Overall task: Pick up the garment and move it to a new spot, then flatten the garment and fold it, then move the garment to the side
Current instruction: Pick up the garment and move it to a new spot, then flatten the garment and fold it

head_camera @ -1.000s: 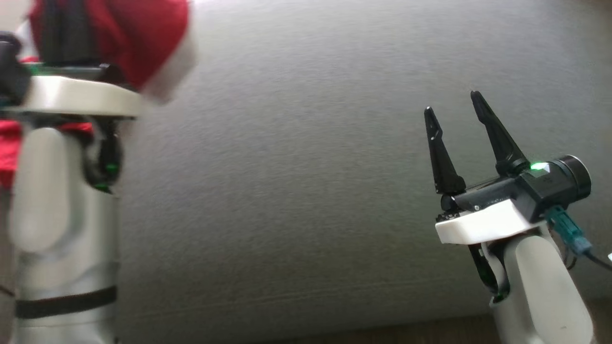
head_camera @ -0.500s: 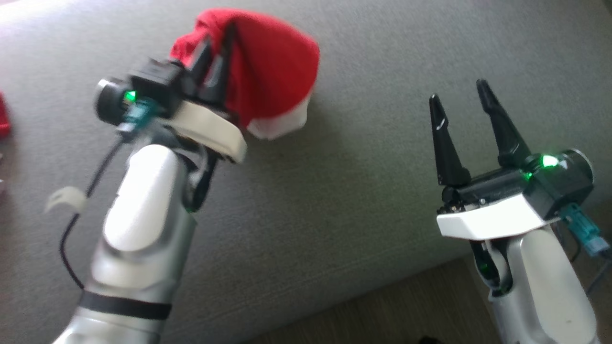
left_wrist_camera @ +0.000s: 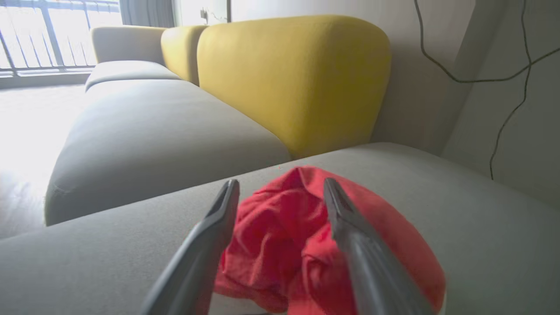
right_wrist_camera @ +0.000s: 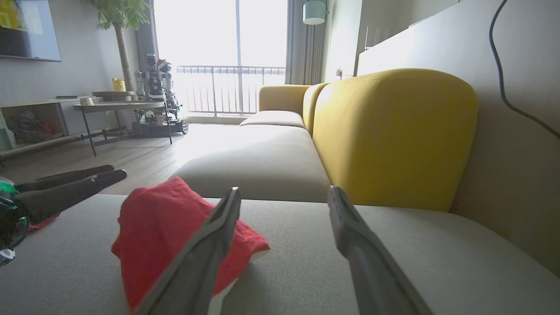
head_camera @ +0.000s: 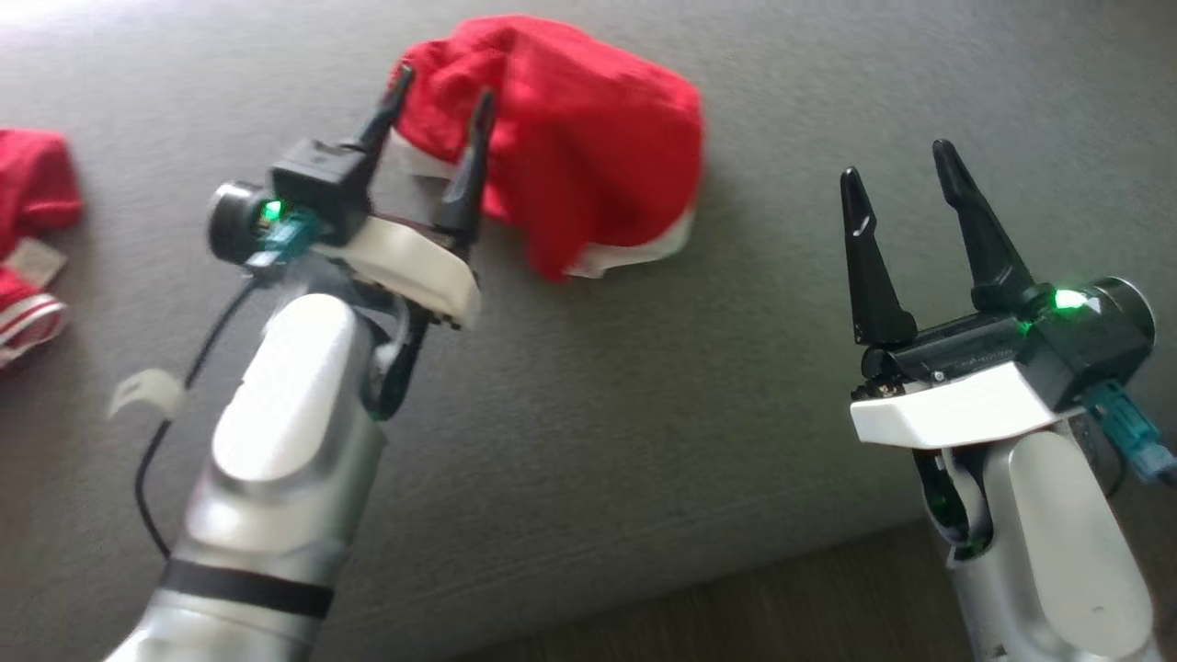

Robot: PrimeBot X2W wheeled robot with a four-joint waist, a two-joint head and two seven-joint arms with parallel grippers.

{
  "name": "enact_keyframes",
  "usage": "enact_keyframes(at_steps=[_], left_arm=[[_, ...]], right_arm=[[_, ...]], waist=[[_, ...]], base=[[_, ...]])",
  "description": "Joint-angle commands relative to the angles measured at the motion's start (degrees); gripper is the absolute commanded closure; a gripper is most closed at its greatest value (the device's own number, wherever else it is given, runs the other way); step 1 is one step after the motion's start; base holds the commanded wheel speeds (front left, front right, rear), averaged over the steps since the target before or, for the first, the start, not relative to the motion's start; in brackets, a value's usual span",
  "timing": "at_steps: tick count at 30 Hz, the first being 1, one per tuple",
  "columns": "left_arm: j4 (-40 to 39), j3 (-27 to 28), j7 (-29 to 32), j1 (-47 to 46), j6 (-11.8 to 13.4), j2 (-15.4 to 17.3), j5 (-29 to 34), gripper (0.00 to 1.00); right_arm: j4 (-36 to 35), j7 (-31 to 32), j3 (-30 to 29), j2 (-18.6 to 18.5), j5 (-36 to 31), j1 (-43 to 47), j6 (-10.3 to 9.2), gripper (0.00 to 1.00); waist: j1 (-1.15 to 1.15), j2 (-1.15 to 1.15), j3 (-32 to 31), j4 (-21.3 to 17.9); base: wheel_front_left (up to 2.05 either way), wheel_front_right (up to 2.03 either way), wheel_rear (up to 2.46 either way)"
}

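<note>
My left pincer and right pincer both gape empty, with the crumpled red cloth garment with white trim lying on the grey sofa cushion at the left one's tips; it looks light and limp, so I'd pinch its trimmed edge.

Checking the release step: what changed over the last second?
The left pincer opened and let go of the red garment, which it had held lifted; the garment now lies crumpled on the grey cushion. The right pincer stayed open and empty. The head view shifted because the camera moved.
</note>
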Motion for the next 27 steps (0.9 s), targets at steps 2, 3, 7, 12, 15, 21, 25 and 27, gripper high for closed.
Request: enact_keyframes(at_steps=[2,3,7,12,15,21,25,27], left_arm=[[-4.8,3.8,-0.7,0.7,0.9,2.3,-1.0,0.0],[-6.0,4.6,-0.7,1.6,1.1,2.8,-1.3,0.0],[-12.6,8.4,-0.7,6.6,2.1,5.5,-1.7,0.0],[-18.0,11.4,-0.7,13.2,3.4,7.6,-1.1,0.0],[-21.2,13.3,-0.7,18.7,4.0,7.6,-1.4,0.0],[-25.7,16.7,-0.7,27.4,4.0,4.4,-2.8,0.0],[-28.0,19.5,-0.7,29.9,4.1,2.1,-3.1,0.0],[-28.6,20.1,-0.7,30.2,3.8,1.4,-2.9,0.0]], right_arm=[[-0.8,-0.5,0.7,0.4,-0.6,-0.3,-0.01,0.0],[-0.5,-0.5,0.6,0.4,-1.0,-0.1,-0.01,0.0],[0.4,0.1,0.6,0.4,-2.2,0.7,-0.01,0.0],[0.9,0.9,0.4,0.4,-2.6,1.8,-0.01,0.0],[1.5,1.1,0.1,0.4,-2.8,2.9,-0.01,0.0],[2.3,1.2,0.0,0.4,-2.5,4.6,-0.01,0.0],[2.6,1.3,-0.1,0.4,-2.2,5.1,-0.01,0.0],[2.7,1.6,0.0,0.4,-2.2,5.2,-0.01,0.0]], waist=[[0.0,0.0,-3.1,4.6],[0.0,0.0,-3.7,5.7],[0.0,0.0,-5.7,9.4],[0.0,0.0,-7.1,12.2],[0.0,0.0,-8.0,13.8],[0.0,0.0,-9.0,15.1],[0.0,0.0,-9.1,15.3],[0.0,0.0,-8.8,15.3]], base=[[0.0,0.0,0.0],[0.0,0.0,0.0],[0.0,0.0,0.0],[0.0,0.0,0.0],[0.0,0.0,0.0],[0.0,0.0,0.0],[0.0,0.0,0.0],[0.0,0.0,0.0]])
